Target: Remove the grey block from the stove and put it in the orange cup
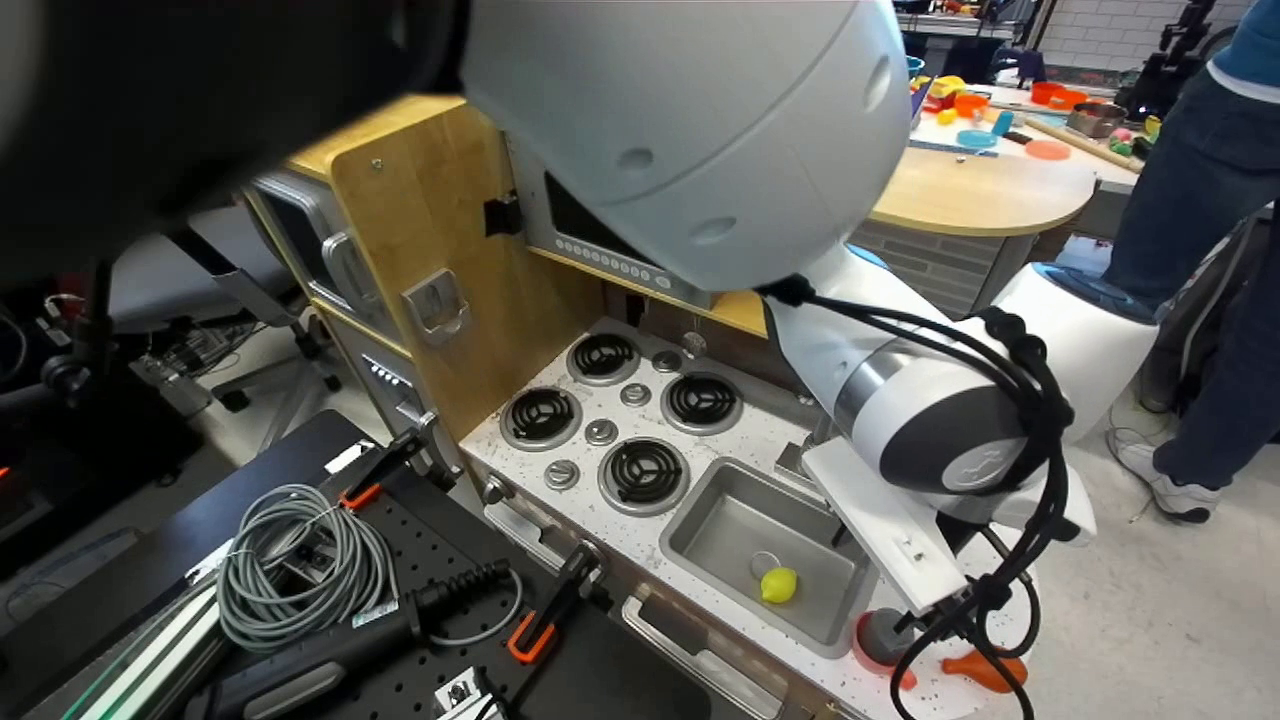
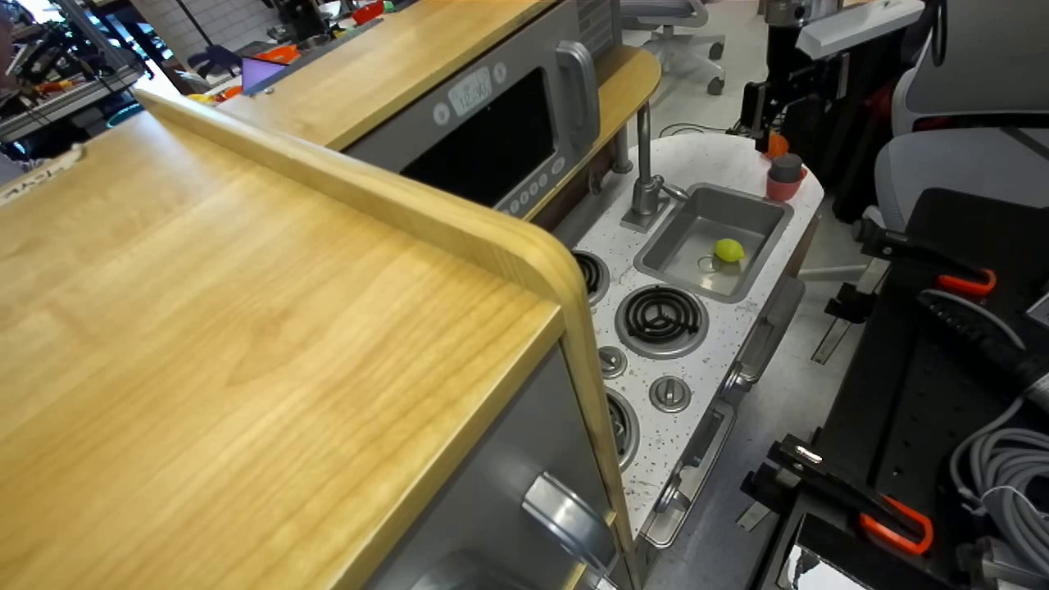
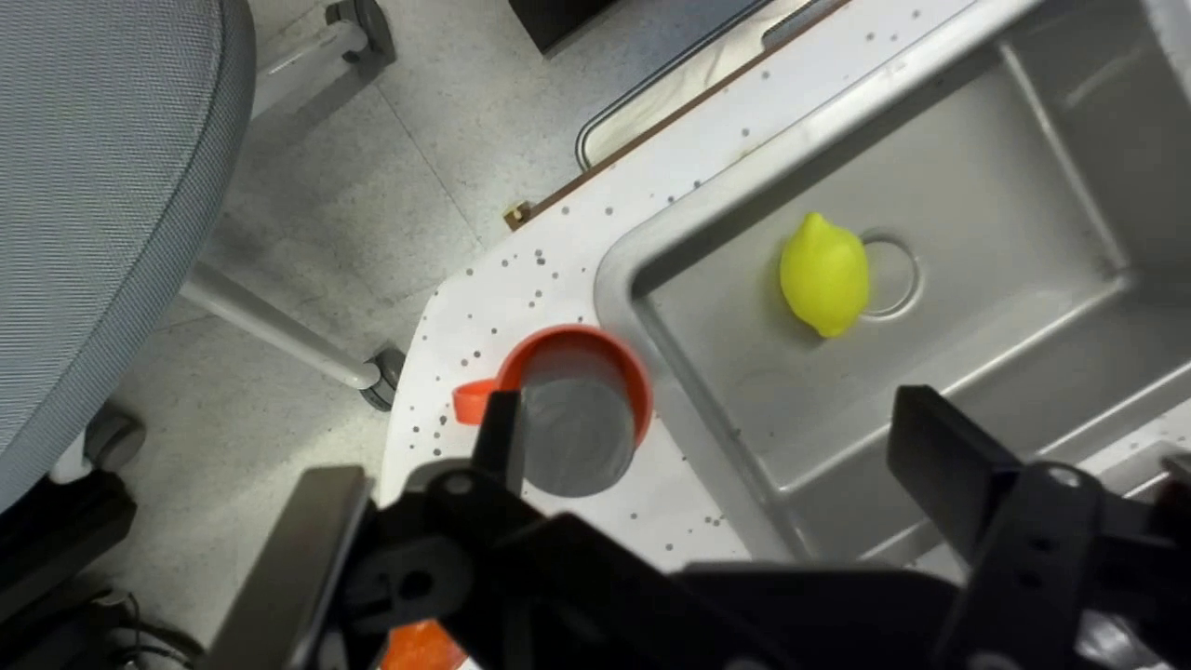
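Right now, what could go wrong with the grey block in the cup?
The grey block sticks up above the rim of the cup, so a bump might topple it out. The open gripper looks close by in the wrist view, so a sideways swing could knock them. The cup stands near the edge of the counter; a push might drop it.

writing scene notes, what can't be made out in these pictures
Grey block: lower end hidden by the wall of the orange cup in an exterior view; whether it touches the bottom can't be told.
Stove: partly hidden behind the wooden cabinet in an exterior view.
Orange item: partly hidden by the claw and cut off by the bottom edge, wrist view.
Person: head cut off by the edge of an exterior view.
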Available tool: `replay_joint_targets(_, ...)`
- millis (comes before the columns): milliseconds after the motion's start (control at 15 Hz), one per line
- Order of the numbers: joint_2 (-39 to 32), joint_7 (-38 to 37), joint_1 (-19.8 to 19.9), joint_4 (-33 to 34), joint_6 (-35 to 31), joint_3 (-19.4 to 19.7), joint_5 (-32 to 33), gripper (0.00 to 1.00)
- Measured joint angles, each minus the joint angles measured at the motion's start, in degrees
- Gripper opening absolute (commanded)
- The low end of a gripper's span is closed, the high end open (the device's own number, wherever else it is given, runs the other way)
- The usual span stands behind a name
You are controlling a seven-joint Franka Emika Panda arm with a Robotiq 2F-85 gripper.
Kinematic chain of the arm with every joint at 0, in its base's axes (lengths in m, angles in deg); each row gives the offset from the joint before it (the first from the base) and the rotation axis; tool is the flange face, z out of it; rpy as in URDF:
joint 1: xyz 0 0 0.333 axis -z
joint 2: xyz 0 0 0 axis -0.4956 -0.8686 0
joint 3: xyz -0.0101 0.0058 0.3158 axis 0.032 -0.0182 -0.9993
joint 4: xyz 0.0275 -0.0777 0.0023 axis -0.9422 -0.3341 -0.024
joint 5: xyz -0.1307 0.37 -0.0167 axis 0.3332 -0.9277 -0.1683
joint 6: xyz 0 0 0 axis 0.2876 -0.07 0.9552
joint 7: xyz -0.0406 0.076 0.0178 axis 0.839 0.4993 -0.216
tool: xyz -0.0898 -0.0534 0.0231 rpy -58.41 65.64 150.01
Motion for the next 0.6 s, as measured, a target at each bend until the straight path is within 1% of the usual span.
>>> replay_joint_targets(333, 13.70, 6.71, -1.62, -14.10, 0.31, -1.03, 0.28, 1.00)
replay_joint_targets(600, 25.45, 8.33, -5.52, -24.23, -1.80, -0.67, 3.86, 1.00)
